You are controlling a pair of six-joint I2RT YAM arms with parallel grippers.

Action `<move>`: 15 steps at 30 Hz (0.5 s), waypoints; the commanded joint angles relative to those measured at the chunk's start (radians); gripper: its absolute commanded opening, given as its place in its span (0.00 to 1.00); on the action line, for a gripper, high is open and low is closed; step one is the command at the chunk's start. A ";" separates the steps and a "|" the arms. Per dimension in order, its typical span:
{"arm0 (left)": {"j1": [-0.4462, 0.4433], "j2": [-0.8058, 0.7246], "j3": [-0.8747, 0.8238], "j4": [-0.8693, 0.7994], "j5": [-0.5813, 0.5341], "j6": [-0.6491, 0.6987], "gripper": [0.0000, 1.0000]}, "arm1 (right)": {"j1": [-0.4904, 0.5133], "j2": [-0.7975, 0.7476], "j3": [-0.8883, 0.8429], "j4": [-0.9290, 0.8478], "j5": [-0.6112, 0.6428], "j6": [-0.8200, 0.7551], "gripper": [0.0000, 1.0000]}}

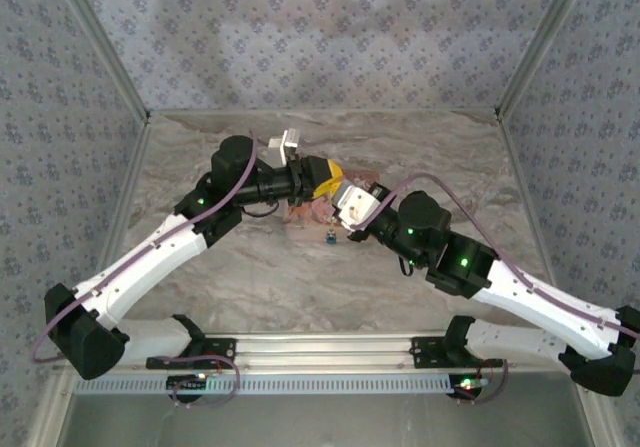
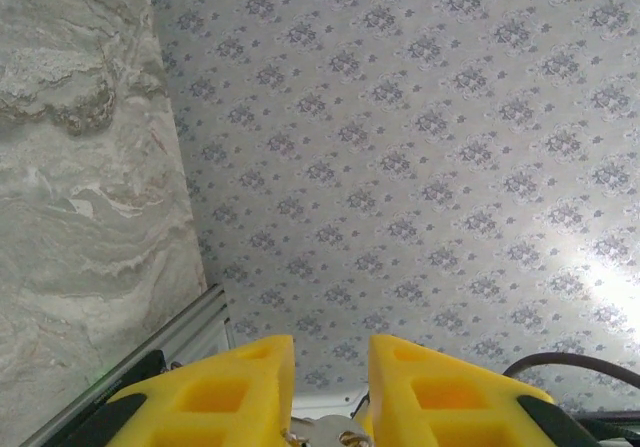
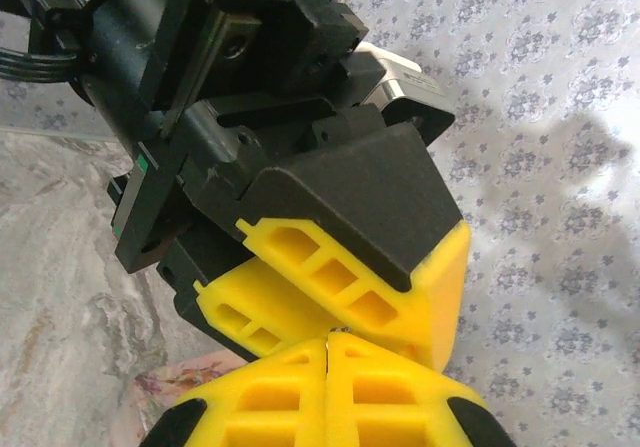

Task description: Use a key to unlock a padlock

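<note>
Left gripper [image 2: 330, 351]: yellow fingers stand a narrow gap apart, with a glint of metal low in the gap. Gripped or not, can't tell.
Right gripper [image 3: 328, 355]: fingers pressed tight together, nosing right up against the left one's tips.
Padlock [image 1: 328, 235]: tiny and blue-marked, just below the two meeting grippers, at the near edge of the pink book [image 1: 299, 214].
Table [image 1: 250, 277]: marbled grey.

We find the padlock [image 1: 329, 235] just below the middle of the top view: a tiny dark piece with a bright blue spot. Whether it lies flat or hangs, we cannot tell. A sliver of shiny metal [image 2: 322, 430] shows at the bottom edge of the left wrist view; key or lock, we cannot say.
</note>
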 commanded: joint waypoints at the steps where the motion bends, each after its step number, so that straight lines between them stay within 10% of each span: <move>1: 0.000 0.001 0.019 0.040 0.018 -0.011 0.18 | 0.019 0.000 -0.012 0.025 0.056 -0.058 0.00; 9: 0.018 -0.002 -0.003 0.028 0.015 -0.001 0.00 | 0.038 -0.001 -0.017 0.011 0.095 -0.071 0.00; 15: 0.032 -0.013 0.055 -0.173 -0.065 0.175 0.00 | -0.009 -0.021 -0.002 -0.107 0.080 0.147 0.37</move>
